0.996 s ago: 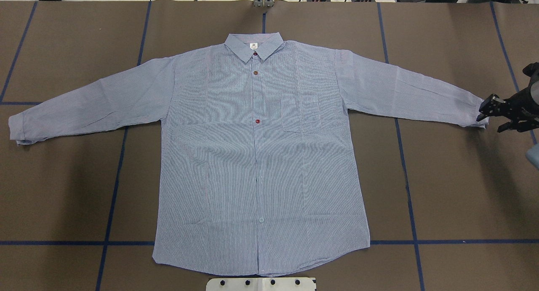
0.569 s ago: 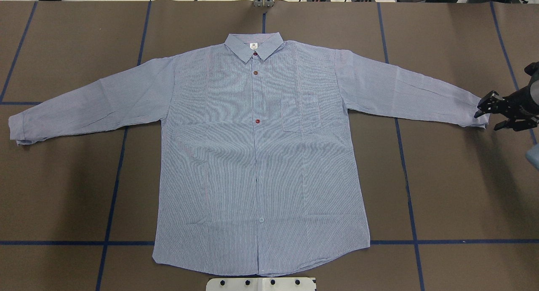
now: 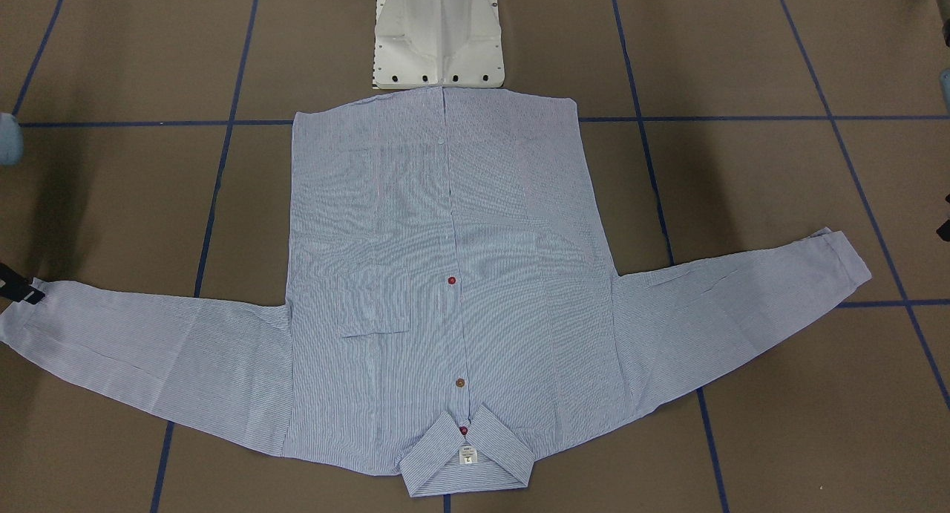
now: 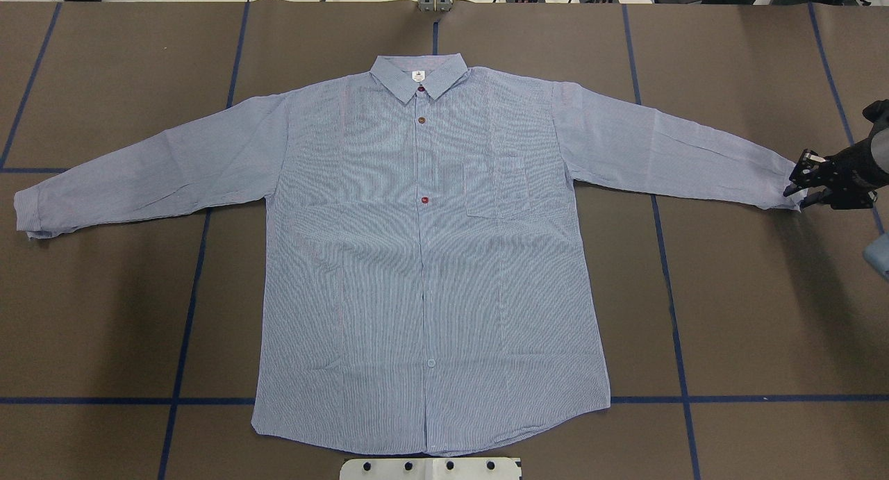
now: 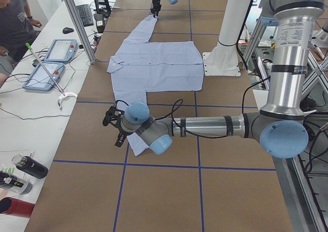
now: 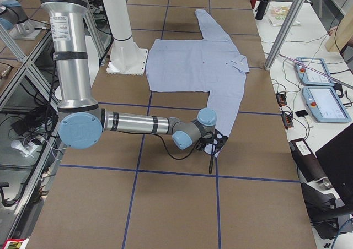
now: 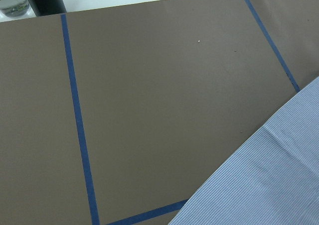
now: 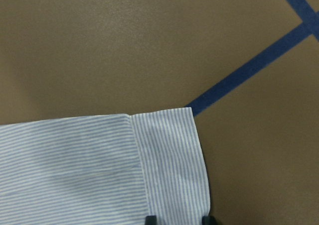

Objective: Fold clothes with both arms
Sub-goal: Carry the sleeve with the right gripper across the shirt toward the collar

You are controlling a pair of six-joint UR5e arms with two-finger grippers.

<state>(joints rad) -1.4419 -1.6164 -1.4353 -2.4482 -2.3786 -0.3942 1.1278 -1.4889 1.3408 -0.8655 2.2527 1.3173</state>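
The light blue striped shirt point(image 4: 430, 258) lies flat and face up on the brown table, sleeves spread and collar at the far side. My right gripper point(image 4: 795, 196) points down at the end of the right sleeve's cuff point(image 8: 169, 160). Its fingertips point(image 8: 150, 220) stand a narrow gap apart with the cuff's end between them, and the cuff still lies flat. My left gripper point(image 5: 114, 123) hovers high just beyond the left cuff point(image 4: 28, 216). It shows clearly only in the exterior left view, and it is wide open. The left wrist view shows the sleeve's edge point(image 7: 269, 180).
The white pedestal base point(image 4: 430, 468) stands at the shirt's hem. Blue tape lines point(image 4: 187, 327) cross the table. Beyond the far edge are two tablets point(image 5: 51, 62), bottles point(image 5: 25, 166), metal posts point(image 5: 77, 21) and a seated person point(image 5: 15, 21).
My right gripper's fingers have drawn much closer together at the right cuff's end, and the gripper has shifted slightly. The shirt has not moved.
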